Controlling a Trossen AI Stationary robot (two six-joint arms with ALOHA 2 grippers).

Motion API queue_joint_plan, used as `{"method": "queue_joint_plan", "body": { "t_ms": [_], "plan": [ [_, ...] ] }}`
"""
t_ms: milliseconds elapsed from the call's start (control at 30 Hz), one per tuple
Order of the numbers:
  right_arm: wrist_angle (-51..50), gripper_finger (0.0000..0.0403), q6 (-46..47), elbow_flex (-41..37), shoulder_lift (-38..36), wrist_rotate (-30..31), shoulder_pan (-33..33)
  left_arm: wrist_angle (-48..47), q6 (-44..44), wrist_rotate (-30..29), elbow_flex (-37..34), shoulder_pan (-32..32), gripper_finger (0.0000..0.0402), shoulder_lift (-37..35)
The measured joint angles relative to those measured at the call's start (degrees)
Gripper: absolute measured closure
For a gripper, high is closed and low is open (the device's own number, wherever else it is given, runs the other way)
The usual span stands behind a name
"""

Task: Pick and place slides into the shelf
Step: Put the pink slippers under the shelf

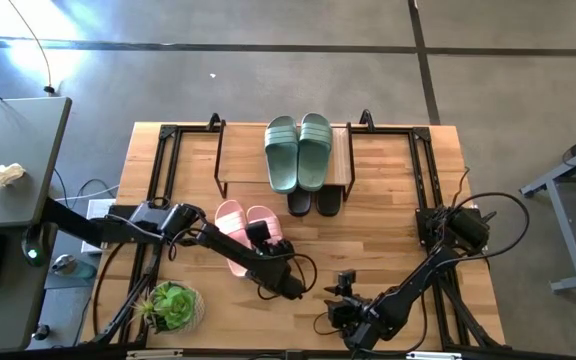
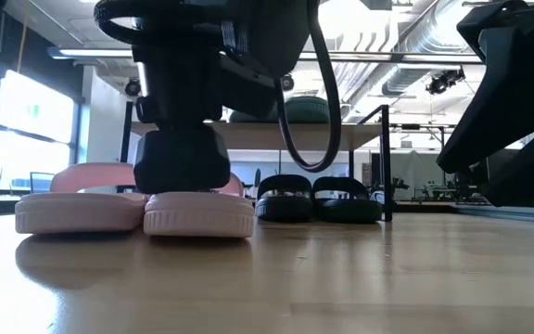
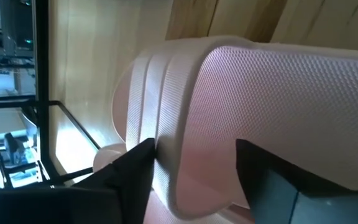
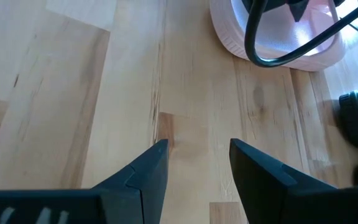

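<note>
1. The left gripper [image 3: 191, 165] stands open over the right-hand slide of the pink pair [image 1: 245, 232], its dark fingers [image 3: 129, 171] straddling the ribbed strap with nothing clamped between them. If the arm lifts from here without closing, the slide would likely be left on the table.

2. The straddle looks shallow in the left wrist view. A close on the strap's edge alone could let the soft strap fold and slip out during the carry.

3. The two pink slides lie touching side by side near the middle of the table [image 1: 388, 215]. Lifting one could drag or turn its mate, leaving it harder to grasp.

4. The shelf [image 1: 342, 160] sits at the far edge, its plank top carrying the green pair [image 1: 298, 150], with the black pair [image 2: 318, 199] beneath at its near side. Free room appears to be on the left part. A carry angled too far right could knock the green slides, and a low approach could catch the black wire frame.

5. The right gripper [image 4: 194, 168] waits with its jaws apart and empty at the near right of the table, over bare wood. The left arm's cable hangs close to the pink pair in the right wrist view and could snag.
</note>
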Motion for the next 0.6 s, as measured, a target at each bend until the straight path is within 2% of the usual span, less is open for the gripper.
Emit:
{"method": "queue_joint_plan", "body": {
  "t_ms": [300,600],
  "plan": [
    [0.14,0.0240,0.00,0.02,-0.01,0.03,0.00,-1.00,-1.53,2.11,1.17,-0.42,0.0152,-0.07],
    [0.20,0.0240,0.02,0.02,-0.01,0.44,0.00,-4.75,-2.14,2.62,11.13,-3.33,0.0153,-0.24]
  ]
}}
